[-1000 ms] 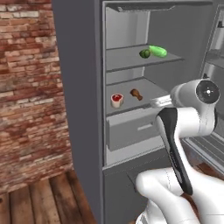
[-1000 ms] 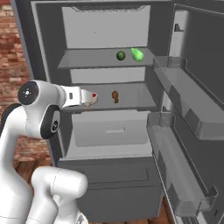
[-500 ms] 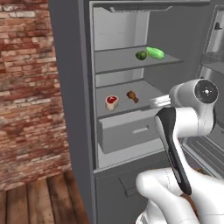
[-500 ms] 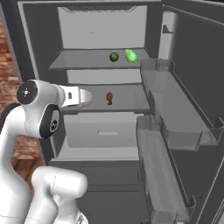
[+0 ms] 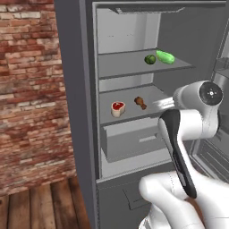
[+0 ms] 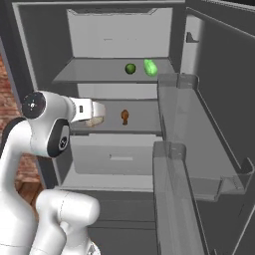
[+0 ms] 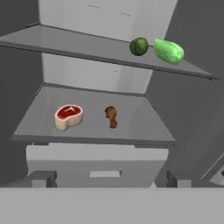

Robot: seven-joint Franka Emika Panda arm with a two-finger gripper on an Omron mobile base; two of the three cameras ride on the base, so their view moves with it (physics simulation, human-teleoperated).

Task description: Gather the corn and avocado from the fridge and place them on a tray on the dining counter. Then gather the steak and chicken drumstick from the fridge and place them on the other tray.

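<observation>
The open fridge (image 5: 134,27) holds four foods, one of each. On the upper shelf (image 7: 78,48), toward the upper right of the hand view, a round dark-green avocado (image 7: 139,46) sits just beside a pale green, husk-wrapped corn (image 7: 169,50). On the middle shelf (image 7: 92,127), left of centre, lies a thick red steak (image 7: 68,116) with a pale fat rim, and near it a small brown chicken drumstick (image 7: 111,116). Below is one grey drawer (image 7: 96,164) with a flat handle. The claw (image 7: 108,181) stands spread fully wide, empty, touching nothing, in front of the middle shelf.
</observation>
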